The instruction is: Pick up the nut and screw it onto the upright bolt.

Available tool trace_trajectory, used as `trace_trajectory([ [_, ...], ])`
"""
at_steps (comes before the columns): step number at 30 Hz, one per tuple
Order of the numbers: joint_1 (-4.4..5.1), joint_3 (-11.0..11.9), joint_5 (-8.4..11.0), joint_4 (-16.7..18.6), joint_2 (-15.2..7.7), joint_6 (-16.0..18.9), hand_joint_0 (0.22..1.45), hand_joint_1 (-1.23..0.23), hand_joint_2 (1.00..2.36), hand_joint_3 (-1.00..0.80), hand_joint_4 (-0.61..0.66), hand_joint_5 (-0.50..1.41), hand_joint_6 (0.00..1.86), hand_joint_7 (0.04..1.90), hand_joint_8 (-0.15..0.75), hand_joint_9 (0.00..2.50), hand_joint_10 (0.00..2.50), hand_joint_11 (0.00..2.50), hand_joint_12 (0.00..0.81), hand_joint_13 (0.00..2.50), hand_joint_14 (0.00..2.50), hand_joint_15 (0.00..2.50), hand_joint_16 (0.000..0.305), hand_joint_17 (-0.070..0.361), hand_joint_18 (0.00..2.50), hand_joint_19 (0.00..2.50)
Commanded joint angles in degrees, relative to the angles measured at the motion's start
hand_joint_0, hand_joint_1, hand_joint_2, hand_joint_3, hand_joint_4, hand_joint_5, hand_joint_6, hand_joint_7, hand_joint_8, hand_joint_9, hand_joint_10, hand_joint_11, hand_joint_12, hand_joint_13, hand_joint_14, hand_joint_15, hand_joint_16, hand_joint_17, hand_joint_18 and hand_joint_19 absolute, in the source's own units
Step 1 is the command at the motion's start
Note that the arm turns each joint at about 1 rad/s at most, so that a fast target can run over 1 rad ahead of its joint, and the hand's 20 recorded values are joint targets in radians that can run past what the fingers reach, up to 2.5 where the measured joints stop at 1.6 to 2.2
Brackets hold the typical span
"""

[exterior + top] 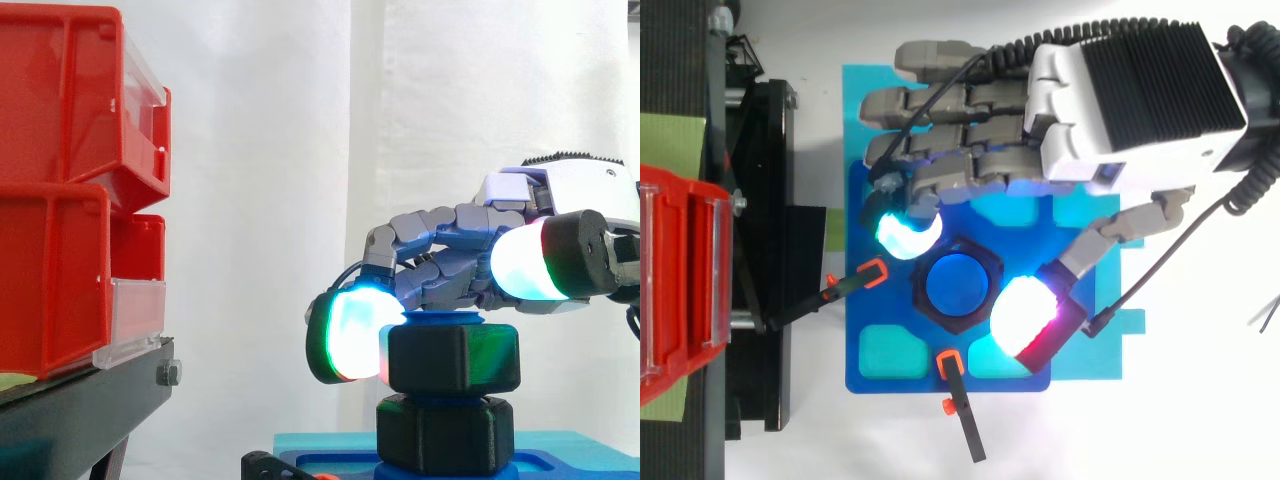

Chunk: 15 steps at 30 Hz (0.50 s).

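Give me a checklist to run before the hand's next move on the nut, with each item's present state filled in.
1. Nut on the bolt: ok. The top view shows the blue bolt inside the nut's hole.
2. Bolt upright: ok. In the side view the nut sits level above a second black hex piece.
3. Hand in place: ok. It is at the nut.
4. Hand's hold on the nut: cannot tell.
5. Blue board secured: ok. One clamp is at its left edge and another clamp at its bottom edge.
6. How far the nut is threaded: cannot tell.
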Motion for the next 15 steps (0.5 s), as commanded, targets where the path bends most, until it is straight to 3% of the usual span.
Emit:
trace_trajectory([
  [1, -0.79, 0.00, -1.21, 0.00, 0.02, 0.00, 0.42, -0.31, 1.00, -0.50, 0.24, -0.08, 0.50, 1.20, 0.284, 0.52, 0.00, 0.00, 0.314, 0.28, 0.00, 0.00, 0.034, 0.078, 0.00, 0.00],
  [9, -2.72, 0.00, -3.93, 0.00, 0.02, 0.00, 0.43, -0.31, 1.00, -0.50, 0.24, -0.05, 0.50, 1.26, 0.288, 0.58, 0.00, 0.00, 0.307, 0.33, 0.00, 0.00, 0.033, 0.074, 0.00, 0.00],
  [15, -3.51, 0.00, -4.72, -0.09, 0.02, 0.00, 0.44, -0.32, 1.00, -0.50, 0.23, -0.03, 0.50, 1.30, 0.289, 0.65, 0.00, 0.00, 0.298, 0.38, 0.00, 0.00, 0.031, 0.070, 0.00, 0.00],
])
